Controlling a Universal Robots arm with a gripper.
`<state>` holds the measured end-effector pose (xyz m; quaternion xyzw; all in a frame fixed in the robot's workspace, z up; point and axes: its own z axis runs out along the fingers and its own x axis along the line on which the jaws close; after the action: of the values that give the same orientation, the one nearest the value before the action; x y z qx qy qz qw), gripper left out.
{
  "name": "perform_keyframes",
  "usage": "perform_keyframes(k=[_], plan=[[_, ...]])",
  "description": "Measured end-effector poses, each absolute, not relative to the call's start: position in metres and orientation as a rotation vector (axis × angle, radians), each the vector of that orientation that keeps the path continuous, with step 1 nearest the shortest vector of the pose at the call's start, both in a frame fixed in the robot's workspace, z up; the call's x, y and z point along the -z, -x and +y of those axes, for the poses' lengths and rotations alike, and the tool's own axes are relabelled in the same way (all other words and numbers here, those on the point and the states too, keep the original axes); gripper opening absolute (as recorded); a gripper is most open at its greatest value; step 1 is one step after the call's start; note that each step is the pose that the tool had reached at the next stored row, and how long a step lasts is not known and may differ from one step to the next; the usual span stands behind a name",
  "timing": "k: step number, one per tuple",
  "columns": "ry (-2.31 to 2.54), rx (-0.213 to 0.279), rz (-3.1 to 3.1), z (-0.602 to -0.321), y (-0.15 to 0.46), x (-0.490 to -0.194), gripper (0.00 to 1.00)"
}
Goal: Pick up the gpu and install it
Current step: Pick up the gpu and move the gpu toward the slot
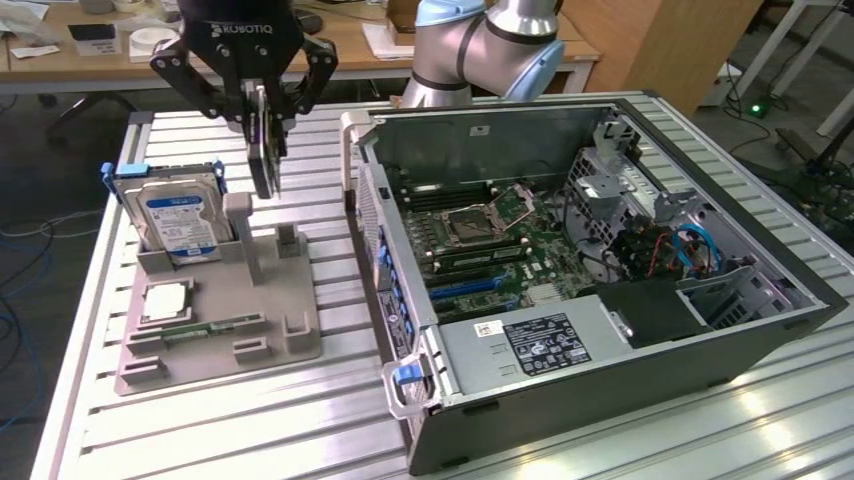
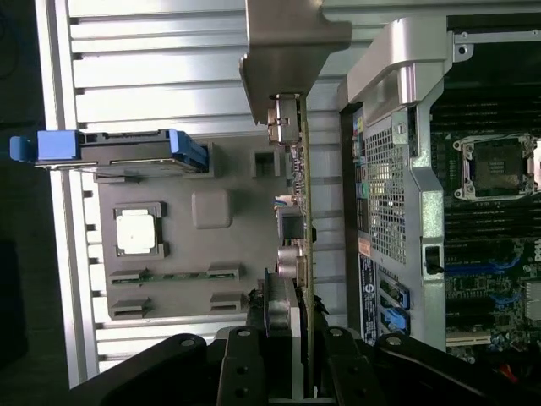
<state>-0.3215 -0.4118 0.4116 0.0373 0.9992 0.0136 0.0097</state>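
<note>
- The gripper (image 2: 296, 315), closest to the wrist camera, has its black fingers (image 2: 241, 364) clamped on the gpu (image 2: 302, 220), seen edge-on with its silver end bracket (image 2: 292, 51) at the far end.
- In the exterior view the gripper (image 1: 267, 115) bears "ROBOTIQ" lettering. The gpu (image 1: 266, 160) hangs upright from it, lifted above the grey parts holder (image 1: 214, 350).
- In the holder, a hard drive (image 1: 180, 220) stands with a blue-white label, its print too small to read.
- The open computer case (image 1: 747, 330) lies just beside the holder. A power supply sticker (image 1: 541, 342) inside is illegible.
- Everything rests on a ribbed aluminium table (image 1: 267, 420).
- Wooden desks (image 1: 80, 60) stand behind.
</note>
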Motion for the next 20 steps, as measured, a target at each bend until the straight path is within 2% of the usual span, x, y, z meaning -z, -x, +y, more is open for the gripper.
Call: perform_keyframes(k=[20], plan=[[-0.117, -0.042, 3.135, -0.411, 0.302, -0.412, 0.29]])
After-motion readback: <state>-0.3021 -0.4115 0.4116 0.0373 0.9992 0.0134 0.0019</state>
